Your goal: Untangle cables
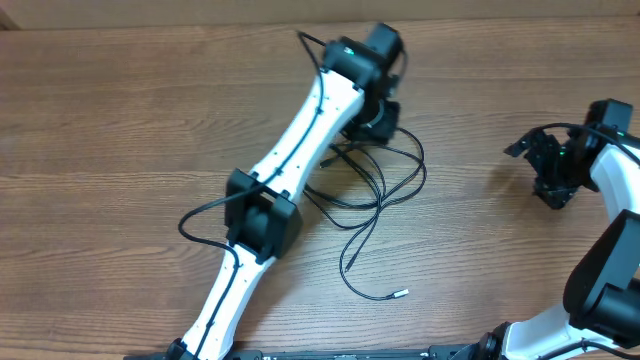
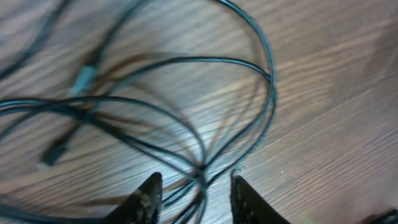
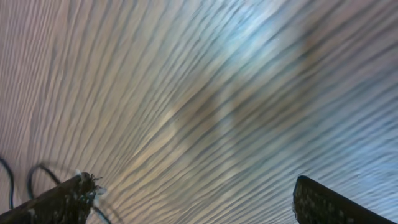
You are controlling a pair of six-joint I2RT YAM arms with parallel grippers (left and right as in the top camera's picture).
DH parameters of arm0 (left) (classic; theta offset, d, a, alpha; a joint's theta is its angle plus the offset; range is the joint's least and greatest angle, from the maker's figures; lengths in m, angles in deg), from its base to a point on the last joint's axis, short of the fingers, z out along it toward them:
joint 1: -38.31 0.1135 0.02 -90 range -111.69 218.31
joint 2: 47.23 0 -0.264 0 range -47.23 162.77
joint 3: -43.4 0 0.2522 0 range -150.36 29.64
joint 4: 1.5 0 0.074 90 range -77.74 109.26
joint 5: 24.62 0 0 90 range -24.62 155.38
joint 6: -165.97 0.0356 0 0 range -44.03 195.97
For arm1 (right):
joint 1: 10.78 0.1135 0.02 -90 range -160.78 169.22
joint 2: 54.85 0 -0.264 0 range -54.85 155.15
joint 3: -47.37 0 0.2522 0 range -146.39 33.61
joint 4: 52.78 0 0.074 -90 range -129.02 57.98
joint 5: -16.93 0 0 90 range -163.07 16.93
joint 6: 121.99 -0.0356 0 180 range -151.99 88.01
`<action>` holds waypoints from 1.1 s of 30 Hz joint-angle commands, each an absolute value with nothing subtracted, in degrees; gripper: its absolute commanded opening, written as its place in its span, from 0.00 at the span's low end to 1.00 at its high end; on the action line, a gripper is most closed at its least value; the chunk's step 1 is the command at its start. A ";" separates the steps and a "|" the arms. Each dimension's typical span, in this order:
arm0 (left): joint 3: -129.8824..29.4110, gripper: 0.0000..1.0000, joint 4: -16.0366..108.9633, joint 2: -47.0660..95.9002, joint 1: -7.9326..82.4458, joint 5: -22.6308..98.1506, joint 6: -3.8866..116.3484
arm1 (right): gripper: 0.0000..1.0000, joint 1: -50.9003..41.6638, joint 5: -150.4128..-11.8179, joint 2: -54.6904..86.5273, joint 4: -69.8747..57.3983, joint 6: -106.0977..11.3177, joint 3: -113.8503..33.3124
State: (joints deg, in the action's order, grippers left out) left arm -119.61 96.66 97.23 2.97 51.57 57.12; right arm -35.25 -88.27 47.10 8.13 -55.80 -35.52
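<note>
The cables are thin black cords lying in overlapping loops on the wooden table, right of the left arm. One free end with a silver tip trails toward the front. My left gripper hovers over the far side of the tangle. In the left wrist view the cables cross and loop, and a few strands run between the parted jaws of my left gripper without being pinched. My right gripper is off to the right, well apart from the cables. In the right wrist view my right gripper stands wide with only bare wood between its jaws.
The left arm stretches diagonally from the front edge to the far middle of the table. A thicker black wire loops off its elbow. The right arm's white links fill the right front corner.
</note>
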 commanded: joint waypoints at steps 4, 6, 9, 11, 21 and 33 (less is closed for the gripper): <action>-114.84 0.52 93.20 96.03 -2.80 58.59 57.73 | 1.00 -35.60 -87.22 46.16 7.80 -56.18 -36.87; -112.70 0.57 92.00 96.03 -3.91 58.81 57.77 | 1.00 -35.60 -87.22 46.16 7.80 -56.18 -36.87; -109.88 0.59 91.22 96.03 -4.94 59.57 57.84 | 1.00 -35.60 -87.22 46.16 7.80 -56.18 -36.87; -108.22 0.58 90.98 96.03 -5.38 59.92 57.84 | 1.00 -35.60 -87.22 46.16 7.80 -56.18 -36.87; -108.57 0.46 92.13 95.86 -4.06 60.32 50.21 | 1.00 -35.60 -87.22 46.16 7.80 -56.18 -36.87; -114.32 0.53 109.09 95.79 7.80 68.64 35.19 | 1.00 -35.60 -87.22 46.16 7.80 -56.18 -36.87</action>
